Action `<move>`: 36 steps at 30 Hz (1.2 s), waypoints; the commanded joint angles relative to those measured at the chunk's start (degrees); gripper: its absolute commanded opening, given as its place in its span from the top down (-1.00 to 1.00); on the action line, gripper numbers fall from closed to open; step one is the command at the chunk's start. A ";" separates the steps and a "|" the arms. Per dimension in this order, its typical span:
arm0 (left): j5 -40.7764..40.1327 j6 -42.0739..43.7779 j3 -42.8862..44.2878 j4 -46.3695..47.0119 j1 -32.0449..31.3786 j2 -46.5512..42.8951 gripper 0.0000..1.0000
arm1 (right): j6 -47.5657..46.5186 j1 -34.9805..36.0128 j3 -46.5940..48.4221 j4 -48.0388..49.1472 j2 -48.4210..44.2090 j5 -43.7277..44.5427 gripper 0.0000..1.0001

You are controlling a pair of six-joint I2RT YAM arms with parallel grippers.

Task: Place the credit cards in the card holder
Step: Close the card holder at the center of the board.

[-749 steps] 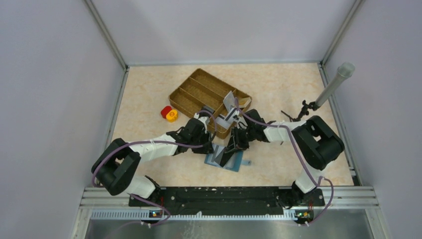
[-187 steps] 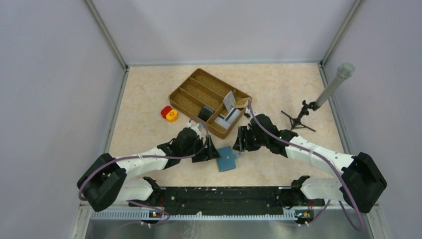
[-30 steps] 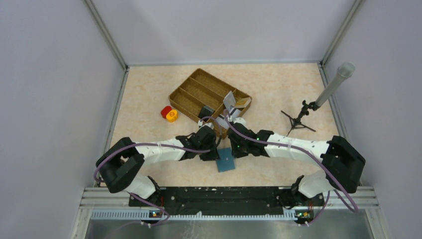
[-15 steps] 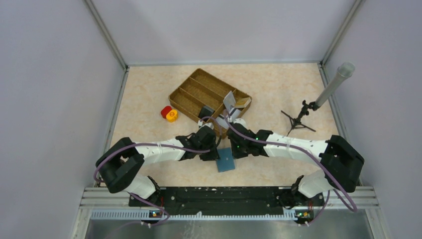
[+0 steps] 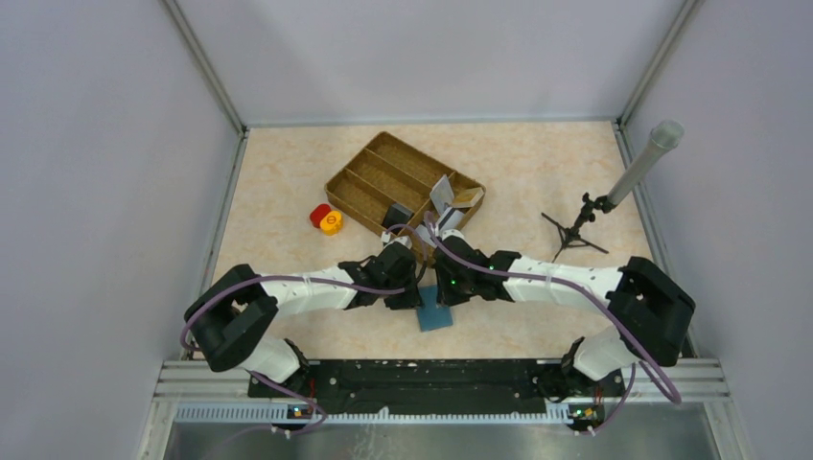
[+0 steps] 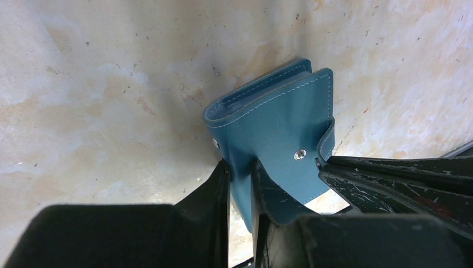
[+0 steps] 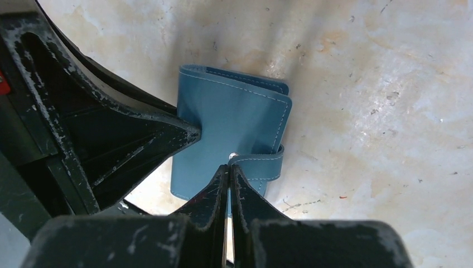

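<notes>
The teal card holder [image 5: 436, 315] lies folded shut on the table near the front. In the left wrist view my left gripper [image 6: 240, 167] is shut on the near edge of the card holder [image 6: 273, 120]. My right gripper [image 7: 230, 166] is shut, with its tips against the end of the closing tab [image 7: 262, 166] by the snap of the card holder [image 7: 234, 117]. From above, the left gripper [image 5: 408, 293] and right gripper [image 5: 447, 293] meet over the holder. Pale grey cards [image 5: 441, 194] and a tan card [image 5: 467, 198] stand in the tray.
The brown woven divided tray [image 5: 379, 171] sits behind the grippers, with a dark object [image 5: 395, 217] in one compartment. Red and yellow round pieces [image 5: 326, 219] lie to its left. A small tripod [image 5: 578, 225] holding a grey tube [image 5: 642, 165] stands at the right.
The right gripper has shifted slightly left onto the holder's tab. The holder, open 25 s ago, is now folded. The left gripper has held still over the last second.
</notes>
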 commanded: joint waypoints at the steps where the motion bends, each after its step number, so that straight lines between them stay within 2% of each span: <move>1: -0.84 1.29 -1.33 -0.89 -0.63 1.84 0.62 | -0.74 0.81 0.94 3.01 0.97 -1.38 1.00; 28: -0.53 1.29 -1.29 -0.72 -0.63 2.18 0.67 | -0.77 2.20 1.06 4.58 4.06 -1.75 1.00; 36: -0.49 1.12 -1.46 -0.63 -0.63 2.09 0.67 | -0.08 2.33 0.59 2.33 3.18 0.43 1.00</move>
